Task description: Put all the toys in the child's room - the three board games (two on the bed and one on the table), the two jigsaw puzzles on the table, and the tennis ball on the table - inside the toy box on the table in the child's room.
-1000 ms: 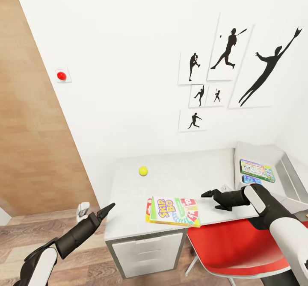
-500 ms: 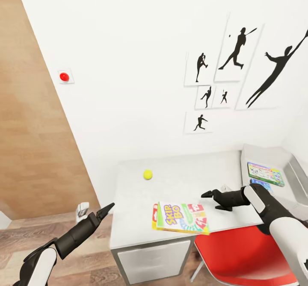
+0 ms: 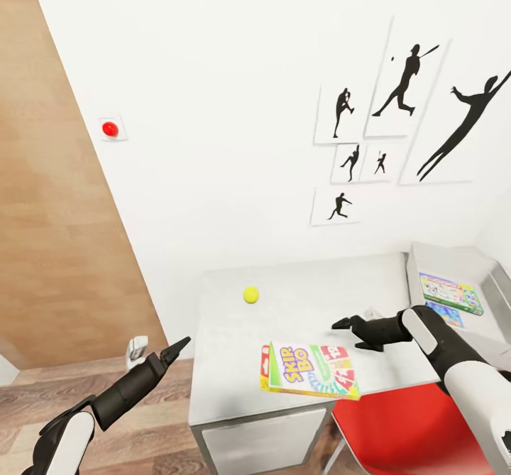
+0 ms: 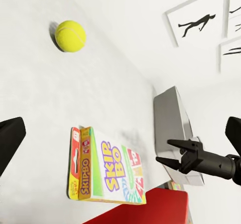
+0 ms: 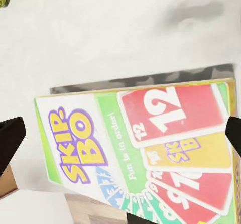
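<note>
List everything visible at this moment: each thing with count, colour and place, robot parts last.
Skip-Bo game box: one, yellow-green and red, at the table's near edge.
Tennis ball: one, yellow-green, farther back on the table.
Table: one, light grey top, against the wall.
Toy box: one, grey, at the table's right end, two printed game boxes inside.
Silhouette pictures: six, black on white, on the wall.
Red chair: one, under the table.
Red button: one, on the wall.
Left gripper: black, off the table's left side.
Right gripper: black, jaws open above the table.
</note>
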Controlling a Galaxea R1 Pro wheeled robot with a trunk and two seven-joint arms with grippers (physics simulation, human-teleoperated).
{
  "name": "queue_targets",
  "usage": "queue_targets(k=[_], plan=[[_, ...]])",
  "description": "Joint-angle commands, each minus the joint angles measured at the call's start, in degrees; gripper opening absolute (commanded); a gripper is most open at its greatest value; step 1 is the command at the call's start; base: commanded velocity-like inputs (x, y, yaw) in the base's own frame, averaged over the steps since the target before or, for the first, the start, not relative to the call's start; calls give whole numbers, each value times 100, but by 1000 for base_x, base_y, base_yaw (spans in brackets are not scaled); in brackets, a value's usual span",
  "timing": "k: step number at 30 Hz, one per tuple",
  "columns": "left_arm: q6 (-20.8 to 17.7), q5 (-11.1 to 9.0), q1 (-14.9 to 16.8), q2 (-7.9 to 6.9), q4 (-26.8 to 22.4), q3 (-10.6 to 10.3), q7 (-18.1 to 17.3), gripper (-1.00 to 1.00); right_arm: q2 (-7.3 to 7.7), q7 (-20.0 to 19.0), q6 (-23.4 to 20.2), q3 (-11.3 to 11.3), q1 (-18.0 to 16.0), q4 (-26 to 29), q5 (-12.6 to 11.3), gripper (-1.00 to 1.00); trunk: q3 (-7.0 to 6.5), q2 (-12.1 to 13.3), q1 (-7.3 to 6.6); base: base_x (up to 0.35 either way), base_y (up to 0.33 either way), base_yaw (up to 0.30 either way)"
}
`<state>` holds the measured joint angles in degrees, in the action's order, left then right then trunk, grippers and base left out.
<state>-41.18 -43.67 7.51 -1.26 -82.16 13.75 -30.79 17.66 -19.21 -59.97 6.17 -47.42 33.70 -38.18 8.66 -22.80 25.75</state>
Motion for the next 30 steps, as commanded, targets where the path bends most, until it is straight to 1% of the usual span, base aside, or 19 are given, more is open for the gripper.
queue_targets(k=[1,9,14,20,24,30], plan=[[-39,-18,5,1,-1,7,-5,100,-2,-59,-3,24,-6,0,61,100,12,-12,4,19,19,0],[-39,-5,5,3,-1,4,-3,100,-26,-55,-3,23,-10,-44,150,100,12,-12,4,10,10,0],[-39,3,5,7,-1,0,0,100,-30,-26,168,19,-19,-101,186,100,12,-12,4,4,4,0],[-39,8,5,10,-1,-10,-2,100,-33,34,305,8,-43,-286,210,100,12,-12,4,2,2,0],[-38,13,5,11,-6,-27,-3,100,-34,98,367,2,-89,-548,223,100,12,-12,4,0,0,0],[-37,15,5,12,-8,-33,-5,100,-39,125,390,2,-118,-673,229,100,12,-12,4,0,0,0]])
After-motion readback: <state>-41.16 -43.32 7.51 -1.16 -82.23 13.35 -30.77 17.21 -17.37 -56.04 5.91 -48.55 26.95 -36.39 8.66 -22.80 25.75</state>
